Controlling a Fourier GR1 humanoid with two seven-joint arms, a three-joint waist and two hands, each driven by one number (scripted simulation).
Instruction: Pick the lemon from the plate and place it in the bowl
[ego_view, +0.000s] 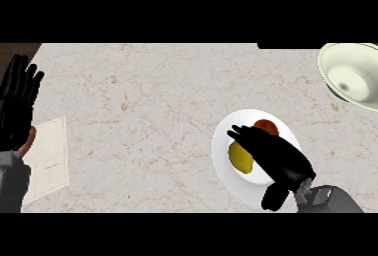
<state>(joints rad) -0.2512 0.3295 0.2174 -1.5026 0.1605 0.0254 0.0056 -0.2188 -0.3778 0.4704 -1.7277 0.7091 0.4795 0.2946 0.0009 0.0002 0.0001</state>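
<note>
Marbled beige stone makes up the counter (148, 100), pale with thin brownish veins running across it. On its right half sits a white plate (224, 165), and on the plate lies the lemon (240, 157) — yellow, on the plate's left part, only its left side showing. Just beyond it, toward the plate's far edge, is a small red fruit (267, 125), partly covered as well.

Over both of them reaches the right hand (277, 157), black, coming in from the lower right on its grey forearm (328, 200). Its fingers stretch up and to the left across the plate, lying over the lemon's right side, with the fingertips near the red fruit. The fingers look fairly straight and spread rather than wrapped round the lemon; whether they actually touch it cannot be told from this angle. The thumb hangs down past the plate's lower rim.

At the top right corner stands the bowl (354, 75) — cream-coloured, cut off by the view's edge, well apart from the plate.

At the far left the left hand (18, 95) rests with fingers straight and pointing up, near the edge. Beside it lies a pale sheet of paper (48, 157) on the counter.
</note>
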